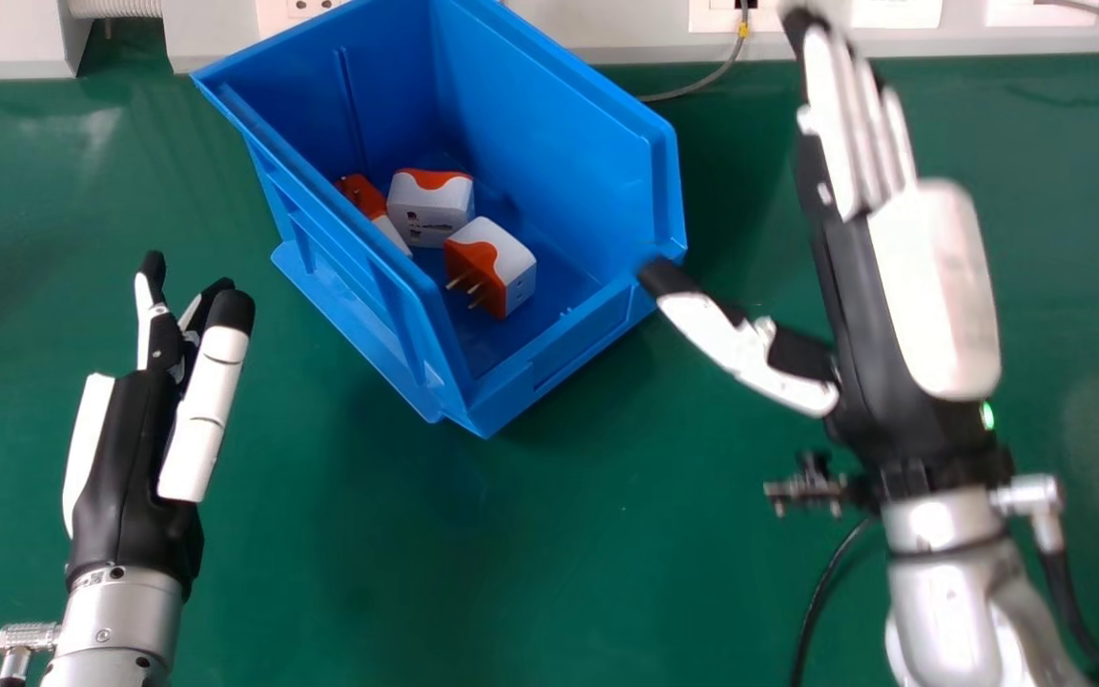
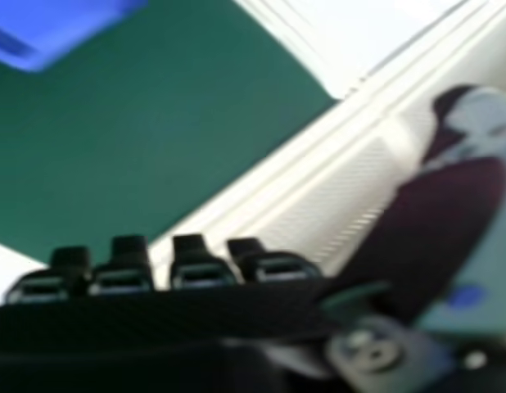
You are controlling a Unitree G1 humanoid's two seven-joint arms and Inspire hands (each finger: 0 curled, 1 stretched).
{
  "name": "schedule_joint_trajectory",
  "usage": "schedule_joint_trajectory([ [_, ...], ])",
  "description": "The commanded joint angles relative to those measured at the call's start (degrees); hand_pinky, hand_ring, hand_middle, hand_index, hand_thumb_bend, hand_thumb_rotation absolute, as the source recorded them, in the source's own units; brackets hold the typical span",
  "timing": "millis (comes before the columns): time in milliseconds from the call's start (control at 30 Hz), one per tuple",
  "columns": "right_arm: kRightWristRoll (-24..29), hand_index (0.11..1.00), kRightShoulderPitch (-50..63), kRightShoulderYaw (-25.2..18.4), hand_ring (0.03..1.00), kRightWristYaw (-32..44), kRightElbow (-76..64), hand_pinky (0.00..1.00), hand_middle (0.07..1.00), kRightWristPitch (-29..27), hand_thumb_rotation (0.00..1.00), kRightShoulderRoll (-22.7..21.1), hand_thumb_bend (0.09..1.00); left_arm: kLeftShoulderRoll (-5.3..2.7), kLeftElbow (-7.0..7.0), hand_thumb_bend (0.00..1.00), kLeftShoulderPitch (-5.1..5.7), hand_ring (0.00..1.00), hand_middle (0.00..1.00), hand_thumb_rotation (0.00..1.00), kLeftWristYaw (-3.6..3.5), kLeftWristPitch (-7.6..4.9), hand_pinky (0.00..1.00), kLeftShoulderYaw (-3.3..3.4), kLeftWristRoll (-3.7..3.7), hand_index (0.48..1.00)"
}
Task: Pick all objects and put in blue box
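Head view, blue plastic box (image 1: 535,124): eleven o'clock, on green table (image 1: 607,572)
White-and-orange plug adapters (image 1: 511,253): three, inside box
Left black-and-white hand (image 1: 130,448): nine o'clock, fingers extended, empty
Right black-and-white hand (image 1: 931,286): two o'clock, fingers straight, empty
Right hand view, box: partly visible, apart from fingertips

- I'd say the head view looks forward and down from the robot's head, over the green tabletop (image 1: 549,572) to the pale panel (image 1: 626,38) behind.
- It stands well back, enough to take in the blue box (image 1: 549,114), the left hand (image 1: 134,448) and the right hand (image 1: 936,286).
- The other camera rides at the right hand, peering past fingertips (image 2: 128,250) and thumb close to its lens, the table's edge running aslant.
- Both views share the tabletop, that hand and part of the box.
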Motion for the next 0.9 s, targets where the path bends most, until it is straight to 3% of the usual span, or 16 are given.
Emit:
schedule_joint_trajectory([
  [0,6.73,1.0,2.36,-3.79,1.0,2.18,-1.2,1.0,1.0,-1.21,0.77,0.83,0.323,0.96,0.3,0.72,-0.66,0.95,0.95,0.92,-0.25,-1.88,0.92,0.58,-0.31,0.977],
  [100,13.67,1.0,4.03,-6.27,1.0,5.96,0.19,1.0,1.0,-1.8,0.84,2.0,0.311,1.32,0.9,0.72,-0.72,0.96,0.95,0.92,-0.4,-2.42,0.92,0.7,-0.36,0.977],
  [200,23.99,1.0,4.85,-8.33,1.0,12.56,1.6,0.99,1.0,-0.91,0.92,3.91,0.343,1.78,0.91,0.73,-0.51,0.96,0.95,0.92,-0.7,-2.58,0.92,0.86,-0.42,0.978],
  [367,41.43,1.0,5.62,-11.79,1.0,25.71,0.85,1.0,1.0,3.73,0.97,5.8,0.402,2.35,1.24,0.75,-0.23,0.96,0.95,0.92,-1.03,-2.83,0.93,1.15,-0.44,0.978],
  [467,47.81,1.0,6.17,-13.46,1.0,30.61,-0.74,1.0,1.0,7.34,0.99,6.46,0.429,2.7,1.82,0.75,-0.17,0.96,0.95,0.92,-1.2,-3.06,0.94,1.37,-0.52,0.978],
  [567,49.35,1.0,6.75,-14.48,1.0,32.95,-1.74,1.0,1.0,8.98,0.99,6.65,0.445,2.8,1.6,0.76,0.18,0.96,0.95,0.92,-1.36,-2.98,0.94,1.56,-0.73,0.977],
  [867,43.67,1.0,8.29,-16.39,1.0,33.31,-3.04,1.0,1.0,8.61,1.0,6.16,0.461,2.97,1.67,0.76,0.99,0.96,0.95,0.91,-1.91,-3.6,0.93,1.79,-0.69,0.975],
])
